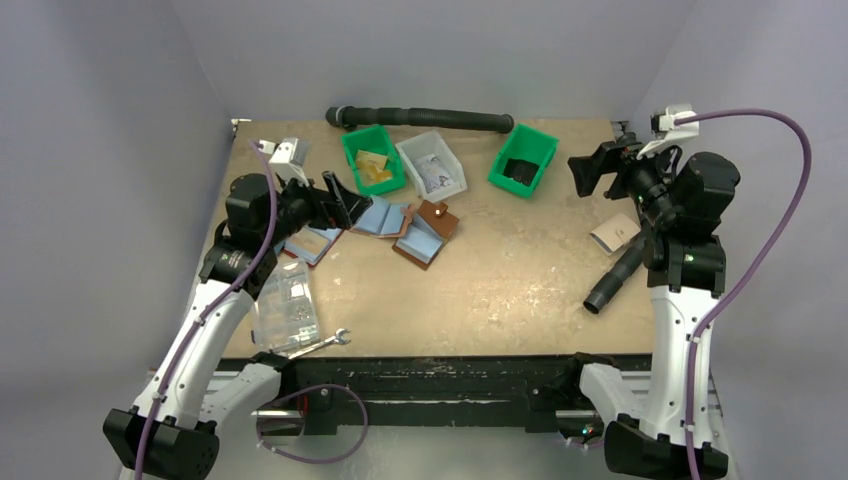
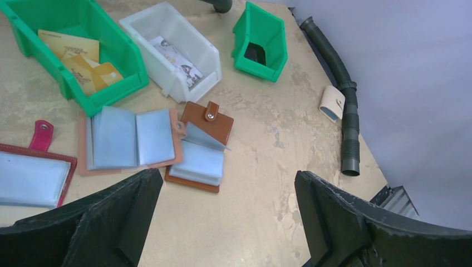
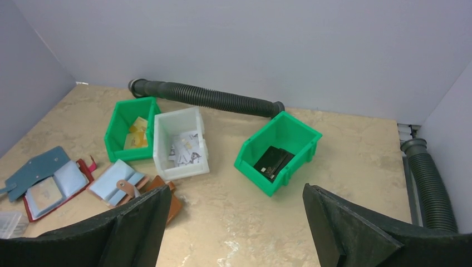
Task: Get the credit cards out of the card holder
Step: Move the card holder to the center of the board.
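Right side of the tan tabletop (image 1: 520,290): the small flat cream-white card holder (image 1: 615,233) is lying flat just beside a short black ribbed hose (image 1: 610,278), below the right arm's wrist. We cannot tell whether holder and hose are touching. In the left wrist view a sliver of light blue credit card (image 2: 330,114) is showing at the holder's near end.

The left gripper (image 1: 343,203) is hovering over the left half of the table, and its fingers are standing wide apart with nothing between them. Ahead of it, two open brown leather wallets with blue lining (image 1: 415,232) are lying side by side, one snap tab pointing up. A red-edged wallet with clear sleeves (image 2: 33,167) is lying at the left of that view.

The right gripper (image 1: 590,170) is hanging raised over the right rear of the table, facing the bins. Its fingers are also spread wide and gripping nothing.

Along the back we are noting:
- A green plastic bin holding yellow cards (image 1: 372,160).
- A whitish translucent bin holding printed slips (image 1: 432,165).
- A second green plastic bin with something dark inside (image 1: 523,160).
- A long black ribbed hose against the wall (image 1: 430,118).

A clear plastic box (image 1: 287,305) is sitting near the left front edge, with a silver spanner (image 1: 325,343) just beside it.
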You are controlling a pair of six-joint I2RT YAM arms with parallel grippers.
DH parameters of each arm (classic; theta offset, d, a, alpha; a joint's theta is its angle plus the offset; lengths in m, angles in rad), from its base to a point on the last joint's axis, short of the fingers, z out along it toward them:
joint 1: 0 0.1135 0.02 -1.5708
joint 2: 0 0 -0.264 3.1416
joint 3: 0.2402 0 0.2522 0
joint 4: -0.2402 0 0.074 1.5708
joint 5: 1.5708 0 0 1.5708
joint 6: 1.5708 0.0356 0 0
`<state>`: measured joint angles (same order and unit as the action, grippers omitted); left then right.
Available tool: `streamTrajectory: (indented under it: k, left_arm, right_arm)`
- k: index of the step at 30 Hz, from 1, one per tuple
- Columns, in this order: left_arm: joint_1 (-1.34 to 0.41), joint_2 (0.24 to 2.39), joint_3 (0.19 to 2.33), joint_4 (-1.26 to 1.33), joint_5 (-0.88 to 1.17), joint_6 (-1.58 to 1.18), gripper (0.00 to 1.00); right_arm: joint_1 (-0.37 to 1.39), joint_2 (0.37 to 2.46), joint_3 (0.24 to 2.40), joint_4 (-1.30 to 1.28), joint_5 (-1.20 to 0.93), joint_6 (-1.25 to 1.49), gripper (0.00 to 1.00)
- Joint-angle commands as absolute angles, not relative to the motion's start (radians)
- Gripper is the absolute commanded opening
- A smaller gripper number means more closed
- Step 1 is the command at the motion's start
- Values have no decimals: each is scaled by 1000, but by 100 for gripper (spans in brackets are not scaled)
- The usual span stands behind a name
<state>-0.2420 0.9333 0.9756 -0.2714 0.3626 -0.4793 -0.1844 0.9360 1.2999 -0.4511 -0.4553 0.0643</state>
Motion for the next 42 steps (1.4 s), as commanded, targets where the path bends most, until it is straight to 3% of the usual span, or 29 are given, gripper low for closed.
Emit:
streamTrajectory:
  k: [1,5,11,15,21,32,42]
  left_arm:
    - [-233,917,943,-228,404,-501,100]
    - [-233,923,924,-212,413,-494,100]
    - [-233,944,869,-187,421,-441,100]
    - [-235,965,797,-137,436,-408,99]
    - [-235,980,703,-60,466,-391,99]
    - [-234,973,682,-87,442,-370,99]
    - [-230,962,683,-89,456,-376,98]
  right_arm:
    - [-191,931,1284,-431,-464,68,99]
    - [-194,931,1263,-439,-466,14,99]
    - [-195,973,1223,-577,-409,-385,99]
    - [-195,1083,1248,-687,-358,-490,99]
    - [-204,1230,1201,-696,-249,-553,99]
    - [-308,1500,1296,-793,-311,-723,99]
    - [-307,1687,1319,-722,-71,-744,92]
